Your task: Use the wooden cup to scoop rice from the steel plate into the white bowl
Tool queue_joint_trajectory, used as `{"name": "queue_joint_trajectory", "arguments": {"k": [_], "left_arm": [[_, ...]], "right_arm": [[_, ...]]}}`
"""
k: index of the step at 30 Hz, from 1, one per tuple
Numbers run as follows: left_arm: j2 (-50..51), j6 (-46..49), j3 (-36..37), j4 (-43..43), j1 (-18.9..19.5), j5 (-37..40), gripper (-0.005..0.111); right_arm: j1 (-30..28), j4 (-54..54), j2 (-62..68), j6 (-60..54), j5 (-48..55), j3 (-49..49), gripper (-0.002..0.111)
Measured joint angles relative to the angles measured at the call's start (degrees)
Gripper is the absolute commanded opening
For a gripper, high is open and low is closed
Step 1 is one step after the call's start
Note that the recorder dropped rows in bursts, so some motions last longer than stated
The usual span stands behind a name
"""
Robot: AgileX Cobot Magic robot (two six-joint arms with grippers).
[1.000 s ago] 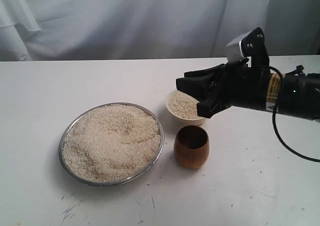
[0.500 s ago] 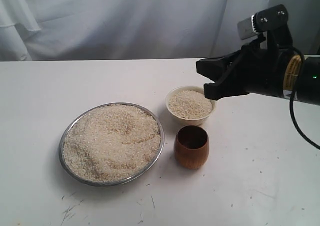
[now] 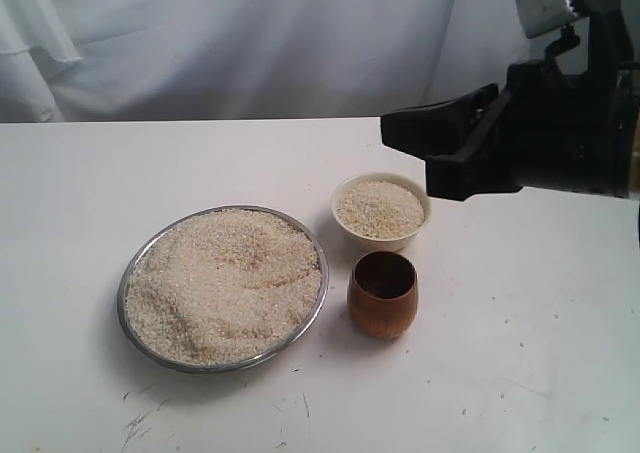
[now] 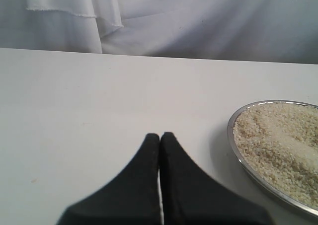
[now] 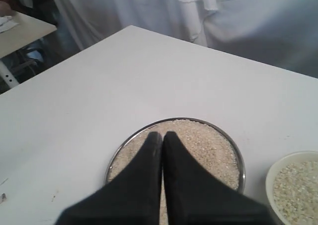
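The right claw point(image 3: 415, 148) hangs shut and empty at the upper right. The cup point(image 3: 382, 295) stands upright at lower centre, just below the bowl point(image 3: 385, 243) and right of the plate point(image 3: 322, 273) of rice point(image 3: 225, 283). To scoop, it likely must open and grip the cup's wall squarely — no tipping. The wrist views show jaws pressed together — the left claw point(image 4: 160, 134) too, empty; neither shows the cup.

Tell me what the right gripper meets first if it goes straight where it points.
Probably nothing near; the shut black right gripper points almost level, well above the wide shiny steel plate, but depth is unclear.
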Motion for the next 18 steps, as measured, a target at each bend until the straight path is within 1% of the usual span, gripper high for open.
{"name": "queue_joint_trajectory", "arguments": {"k": [10, 18], "left_arm": [[0.0, 0.0, 0.0, 0.0, 0.0, 0.0, 0.0], [0.0, 0.0, 0.0, 0.0, 0.0, 0.0, 0.0]], "right_arm": [[0.0, -0.81, -0.66, 1.31, -1.04, 0.0, 0.0], [0.0, -1.33, -6.19, 1.43, 0.4, 0.0, 0.0]]}}
